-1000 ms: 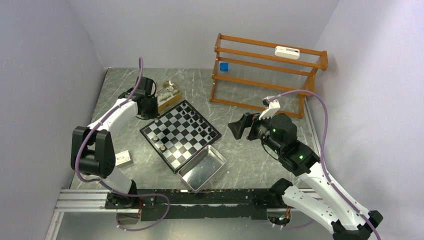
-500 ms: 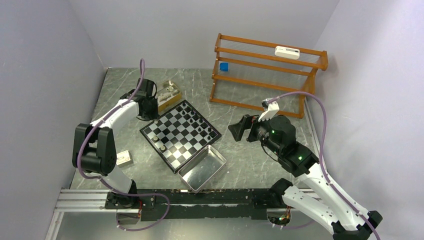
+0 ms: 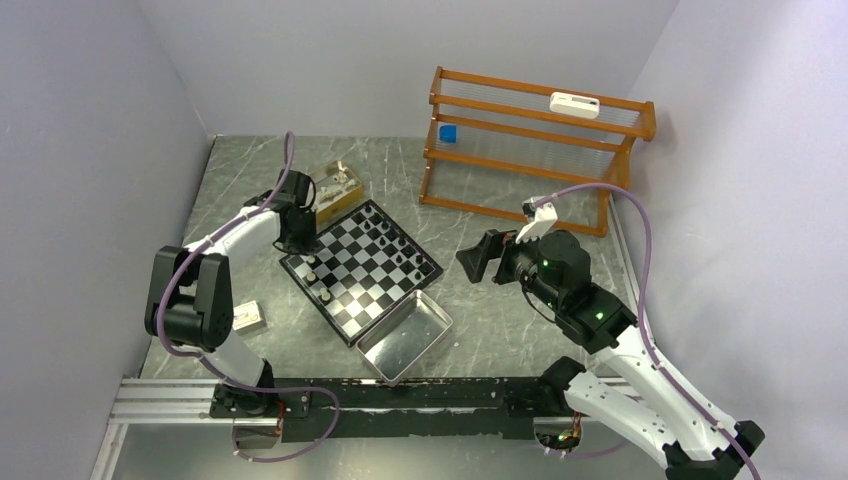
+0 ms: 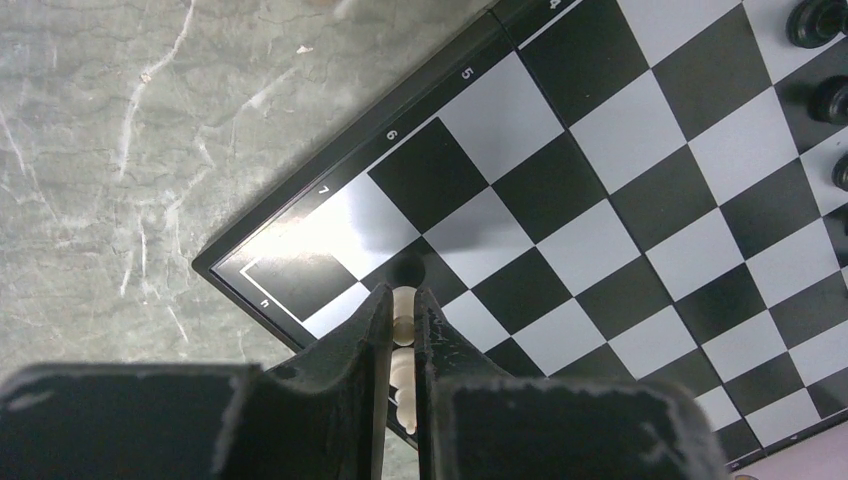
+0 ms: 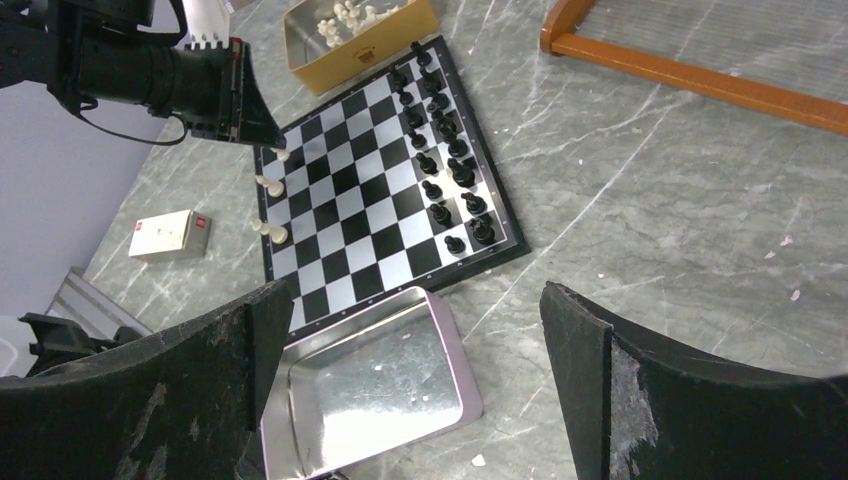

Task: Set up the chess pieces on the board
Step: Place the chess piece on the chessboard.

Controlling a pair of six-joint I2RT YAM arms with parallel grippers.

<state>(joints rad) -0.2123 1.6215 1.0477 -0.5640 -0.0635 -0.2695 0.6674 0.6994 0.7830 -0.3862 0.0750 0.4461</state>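
Observation:
The checkered board (image 3: 372, 275) lies mid-table, also in the left wrist view (image 4: 600, 200) and the right wrist view (image 5: 350, 190). Black pieces (image 5: 445, 180) stand along its far right side. A few cream pieces (image 5: 270, 232) stand on its left side. My left gripper (image 4: 401, 330) is shut on a cream piece (image 4: 403, 305) and holds it over the board's left corner; it also shows from above (image 3: 300, 232). More cream pieces (image 5: 345, 15) lie in the gold box (image 3: 336, 190). My right gripper (image 3: 478, 255) is open and empty, right of the board.
A shiny metal tray (image 3: 403, 335) sits against the board's near edge. A wooden rack (image 3: 530, 150) stands at the back right. A small white carton (image 3: 248, 317) lies at the left front, beside the left arm.
My left gripper has moved down a little over the board's left corner. The right arm has barely moved.

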